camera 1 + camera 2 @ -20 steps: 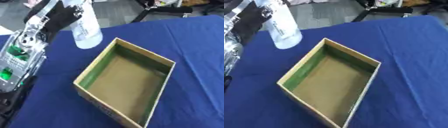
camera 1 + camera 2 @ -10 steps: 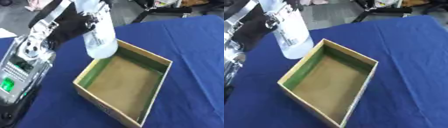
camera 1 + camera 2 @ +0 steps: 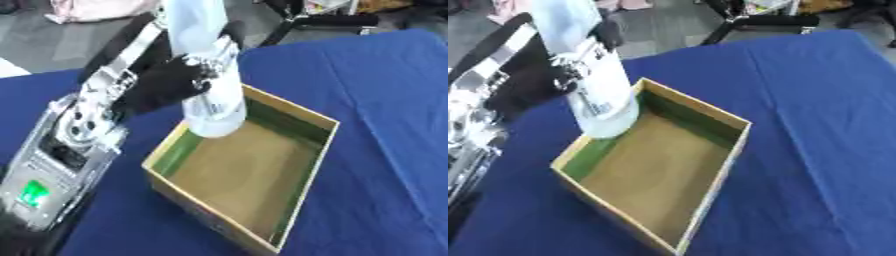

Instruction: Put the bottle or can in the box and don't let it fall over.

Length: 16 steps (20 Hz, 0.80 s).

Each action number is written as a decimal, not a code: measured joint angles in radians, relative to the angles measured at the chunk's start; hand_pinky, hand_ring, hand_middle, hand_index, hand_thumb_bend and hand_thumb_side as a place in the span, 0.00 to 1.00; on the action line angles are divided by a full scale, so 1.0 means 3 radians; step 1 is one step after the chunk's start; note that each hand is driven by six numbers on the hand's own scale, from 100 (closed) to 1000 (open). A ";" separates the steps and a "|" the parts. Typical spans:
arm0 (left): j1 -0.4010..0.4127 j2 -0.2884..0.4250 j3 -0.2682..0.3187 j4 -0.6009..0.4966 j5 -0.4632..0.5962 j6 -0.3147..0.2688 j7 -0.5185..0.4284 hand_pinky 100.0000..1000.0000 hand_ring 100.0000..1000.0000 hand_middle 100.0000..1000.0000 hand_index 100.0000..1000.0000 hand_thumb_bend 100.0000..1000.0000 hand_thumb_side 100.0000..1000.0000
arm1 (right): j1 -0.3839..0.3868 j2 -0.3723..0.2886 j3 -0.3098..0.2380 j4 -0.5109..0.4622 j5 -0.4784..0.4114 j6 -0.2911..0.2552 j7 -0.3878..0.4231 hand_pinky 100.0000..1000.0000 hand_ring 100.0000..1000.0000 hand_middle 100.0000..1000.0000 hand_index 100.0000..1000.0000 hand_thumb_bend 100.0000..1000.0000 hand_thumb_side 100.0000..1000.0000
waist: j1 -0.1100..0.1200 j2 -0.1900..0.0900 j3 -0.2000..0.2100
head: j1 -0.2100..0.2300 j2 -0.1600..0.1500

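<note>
so, starting at the left, the robot's left arm [image 3: 70,145] comes in from the near left corner, silver and black, with a small green patch low down. at its end the left robot hand [image 3: 171,82] is curled round a clear plastic bottle [image 3: 210,95] and holds it by the middle. the bottle has a pale label and looks mostly see-through. it is up in the air, not resting on anything, and it leans a little, with its top toward the far side. its bottom end hangs over the left part of the inside of the cardboard box [image 3: 302,180].

the box sits open on the table, which has a blue cloth [image 3: 815,125] over it. the box has green on its inside walls and a brown floor, and nothing lies inside it.

the right robot hand does not show in either view.

so the picking up and carrying part looks done. what is left, i think, is the careful part: move the bottle a bit more over the brown floor, lower it until its bottom sits flat, make it stand straight, then let go slowly. since it leans now, it could tip if the hand let go too soon.
</note>
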 measured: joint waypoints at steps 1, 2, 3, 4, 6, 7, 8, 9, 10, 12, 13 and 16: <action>0.0012 -0.0031 -0.0017 0.0081 -0.0048 -0.0028 0.0027 1.00 1.00 1.00 0.19 0.00 0.46 | -0.0009 0.0000 -0.0002 0.0000 0.0000 -0.0006 0.0007 1.00 0.96 1.00 1.00 0.00 0.43 | 0.0000 0.0000 -0.0006 | 0.0002 0.0000; 0.0022 -0.0064 -0.0032 0.0172 -0.0101 -0.0057 0.0054 1.00 1.00 1.00 0.19 0.00 0.45 | -0.0020 0.0000 -0.0004 0.0000 0.0000 -0.0013 0.0015 1.00 0.96 1.00 1.00 0.00 0.43 | 0.0000 0.0000 -0.0011 | 0.0003 0.0000; 0.0028 -0.0095 -0.0042 0.0261 -0.0149 -0.0087 0.0078 1.00 1.00 1.00 0.19 0.00 0.45 | -0.0026 0.0000 -0.0007 0.0000 0.0000 -0.0019 0.0024 1.00 0.96 1.00 1.00 0.00 0.43 | 0.0000 0.0000 -0.0014 | 0.0007 0.0000; 0.0030 -0.0123 -0.0053 0.0355 -0.0194 -0.0120 0.0100 1.00 1.00 1.00 0.19 0.00 0.45 | -0.0027 0.0000 -0.0007 0.0000 0.0000 -0.0022 0.0035 1.00 0.96 1.00 1.00 0.00 0.43 | -0.0001 0.0001 -0.0017 | 0.0015 0.0000; 0.0030 -0.0178 -0.0064 0.0531 -0.0275 -0.0202 0.0141 1.00 1.00 1.00 0.20 0.00 0.45 | -0.0049 0.0000 -0.0004 0.0000 0.0000 -0.0027 0.0060 1.00 0.96 1.00 1.00 0.00 0.42 | -0.0005 0.0003 -0.0033 | 0.0029 -0.0003; 0.0029 -0.0205 -0.0074 0.0614 -0.0314 -0.0249 0.0160 1.00 1.00 1.00 0.20 0.00 0.44 | -0.0057 0.0000 0.0002 0.0000 0.0000 -0.0029 0.0074 1.00 0.96 1.00 1.00 0.00 0.42 | -0.0008 0.0006 -0.0038 | 0.0033 -0.0005; 0.0029 -0.0230 -0.0081 0.0694 -0.0350 -0.0297 0.0180 1.00 1.00 1.00 0.20 0.00 0.44 | -0.0063 0.0000 0.0005 0.0000 0.0000 -0.0032 0.0088 1.00 0.96 1.00 1.00 0.00 0.42 | -0.0010 0.0009 -0.0040 | 0.0036 -0.0013; 0.0029 -0.0250 -0.0089 0.0765 -0.0382 -0.0345 0.0198 1.00 1.00 1.00 0.20 0.00 0.44 | -0.0074 0.0000 0.0009 0.0000 0.0000 -0.0037 0.0101 1.00 0.96 1.00 1.00 0.00 0.42 | -0.0010 0.0017 -0.0044 | 0.0041 -0.0015; 0.0028 -0.0272 -0.0101 0.0831 -0.0408 -0.0389 0.0216 1.00 1.00 1.00 0.20 0.00 0.44 | -0.0083 0.0000 0.0017 0.0000 0.0000 -0.0038 0.0111 1.00 0.96 1.00 1.00 0.00 0.42 | -0.0010 0.0025 -0.0049 | 0.0045 -0.0016; 0.0028 -0.0309 -0.0120 0.0952 -0.0449 -0.0463 0.0245 1.00 1.00 1.00 0.21 0.00 0.43 | -0.0085 0.0001 0.0023 0.0000 0.0000 -0.0042 0.0129 1.00 0.96 1.00 1.00 0.00 0.42 | -0.0012 0.0029 -0.0055 | 0.0052 -0.0016; 0.0028 -0.0327 -0.0125 0.1002 -0.0459 -0.0492 0.0259 1.00 1.00 1.00 0.22 0.00 0.43 | -0.0086 0.0001 0.0023 0.0000 -0.0002 -0.0043 0.0132 1.00 0.96 1.00 1.00 0.00 0.42 | -0.0013 0.0031 -0.0055 | 0.0056 -0.0017; 0.0028 -0.0366 -0.0142 0.1131 -0.0479 -0.0550 0.0298 1.00 1.00 1.00 0.26 0.00 0.40 | -0.0101 0.0001 0.0025 0.0000 -0.0013 -0.0044 0.0135 1.00 0.96 1.00 1.00 0.00 0.42 | -0.0018 0.0036 -0.0056 | 0.0059 -0.0017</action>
